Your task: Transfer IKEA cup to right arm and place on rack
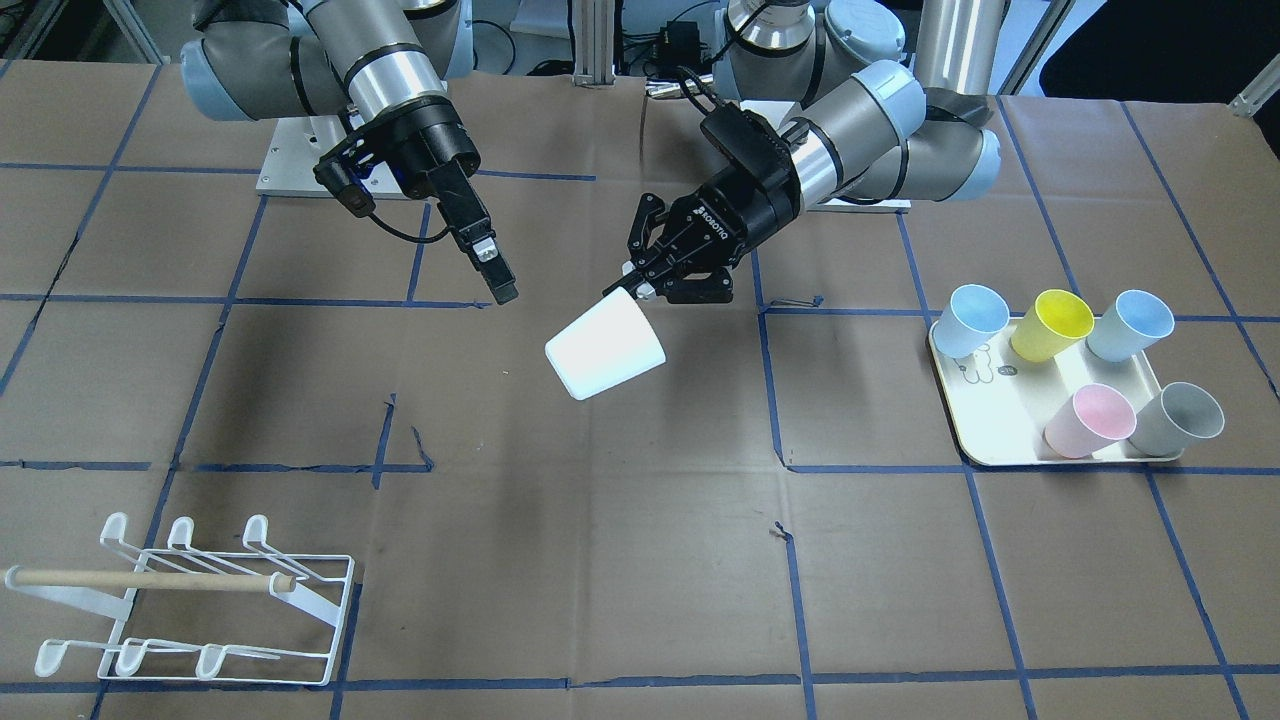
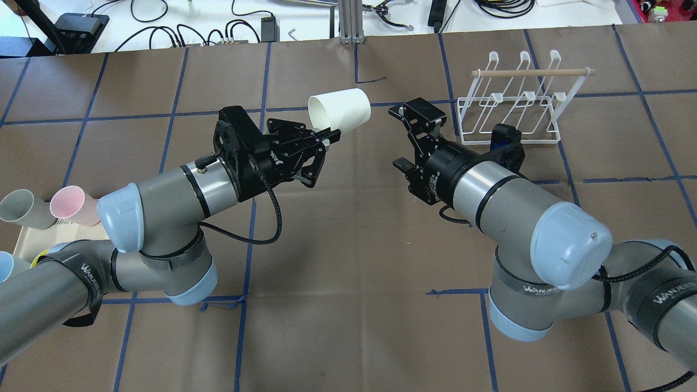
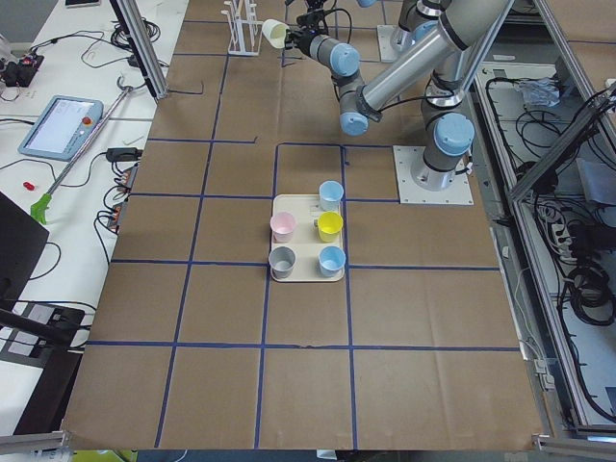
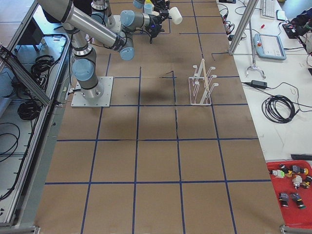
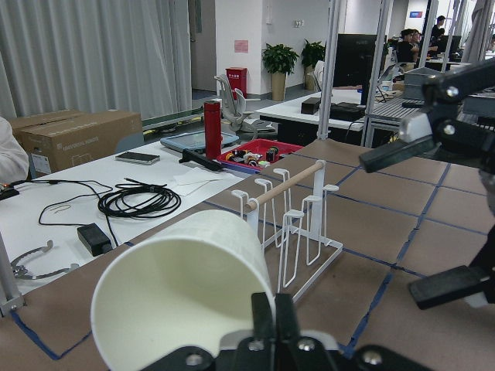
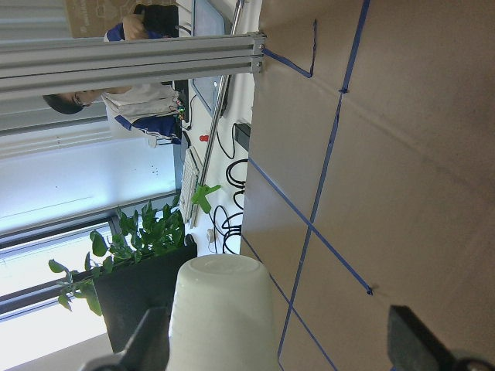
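Observation:
My left gripper (image 1: 640,288), a two-fingered black claw, is shut on the rim of the white IKEA cup (image 1: 605,345) and holds it tilted on its side above the table's middle. The cup also shows in the overhead view (image 2: 340,111) and the left wrist view (image 5: 186,290). My right gripper (image 2: 402,137), with two long narrow fingers, is open and empty, a short gap to the right of the cup. In the right wrist view the cup's base (image 6: 224,309) lies ahead between the spread fingers (image 6: 421,344). The white wire rack (image 1: 200,600) stands empty at the table's far right corner (image 2: 512,109).
A cream tray (image 1: 1040,452) on my left side holds several cups: two light blue (image 1: 975,320), yellow (image 1: 1050,325), pink (image 1: 1090,420) and grey (image 1: 1180,420). Brown paper with blue tape lines covers the table.

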